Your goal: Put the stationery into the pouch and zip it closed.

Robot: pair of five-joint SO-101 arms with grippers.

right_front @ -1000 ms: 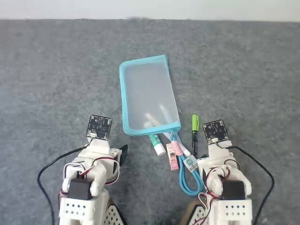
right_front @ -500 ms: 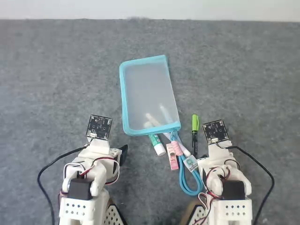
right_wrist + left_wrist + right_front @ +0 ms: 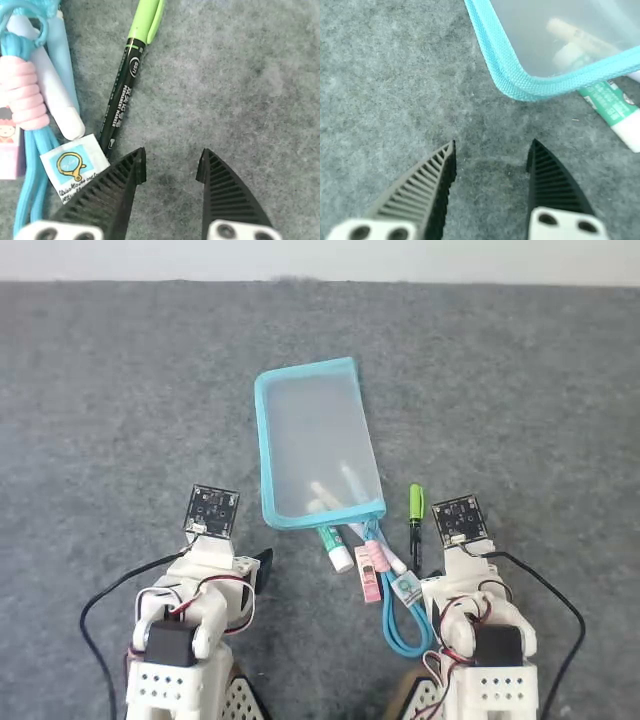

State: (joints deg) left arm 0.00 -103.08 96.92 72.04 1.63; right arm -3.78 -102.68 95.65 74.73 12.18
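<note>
The right gripper [image 3: 172, 152] stands part-open and empty, the pen [image 3: 122, 97] just ahead of one jaw beside the tag [image 3: 75, 167], so closing may snag the tag or roll the pen from the pouch [image 3: 315, 430] beyond.

The claw [image 3: 172, 154] hangs with its two black fingers spread apart and bare grey desk [image 3: 250, 75] between them. A pen [image 3: 121, 95] with a black barrel and green cap lies just ahead of one finger, its black end nearest the fingertip. A white tag [image 3: 74, 167] sits beside that finger. Past the pen lie a white tube [image 3: 52, 92], a pink clip [image 3: 22, 92] and a blue cord [image 3: 27, 150].
</note>
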